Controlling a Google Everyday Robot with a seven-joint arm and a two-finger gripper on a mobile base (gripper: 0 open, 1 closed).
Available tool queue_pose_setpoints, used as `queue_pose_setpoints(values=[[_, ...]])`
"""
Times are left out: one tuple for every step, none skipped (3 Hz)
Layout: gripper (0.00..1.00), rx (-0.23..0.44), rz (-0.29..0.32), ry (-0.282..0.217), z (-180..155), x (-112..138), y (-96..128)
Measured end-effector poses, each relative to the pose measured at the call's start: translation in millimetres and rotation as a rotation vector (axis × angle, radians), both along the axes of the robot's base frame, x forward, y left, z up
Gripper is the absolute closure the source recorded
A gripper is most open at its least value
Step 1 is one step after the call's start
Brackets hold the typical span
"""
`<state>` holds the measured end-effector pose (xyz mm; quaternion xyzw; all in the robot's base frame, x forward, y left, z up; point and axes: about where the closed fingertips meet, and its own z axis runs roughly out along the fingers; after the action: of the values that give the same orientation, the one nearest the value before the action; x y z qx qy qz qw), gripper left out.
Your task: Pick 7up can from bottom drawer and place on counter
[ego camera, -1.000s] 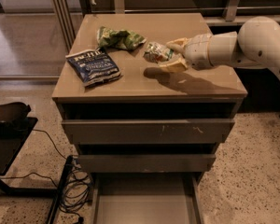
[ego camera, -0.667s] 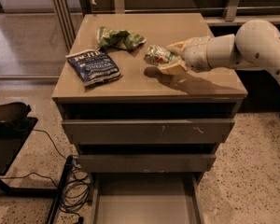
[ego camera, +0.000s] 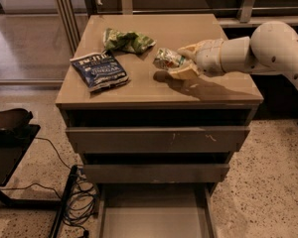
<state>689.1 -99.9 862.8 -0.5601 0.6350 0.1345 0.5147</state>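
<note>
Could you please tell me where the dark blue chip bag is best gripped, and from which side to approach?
Probably its near crimped end, coming from the front: the dark blue chip bag lies flat on the counter by the front left edge, so that seam offers a thin lip to pinch. The claw is over the counter's right side, opening to let go of the 7up can.
</note>
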Motion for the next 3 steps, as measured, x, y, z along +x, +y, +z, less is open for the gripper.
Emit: queue_pose_setpoints(values=[[0.35, 0.000, 0.000, 0.000, 0.0, 0.0, 0.1], [0.12, 0.000, 0.000, 0.000, 0.0, 0.0, 0.1], [0.00, 0.000, 0.000, 0.000, 0.0, 0.0, 0.1]])
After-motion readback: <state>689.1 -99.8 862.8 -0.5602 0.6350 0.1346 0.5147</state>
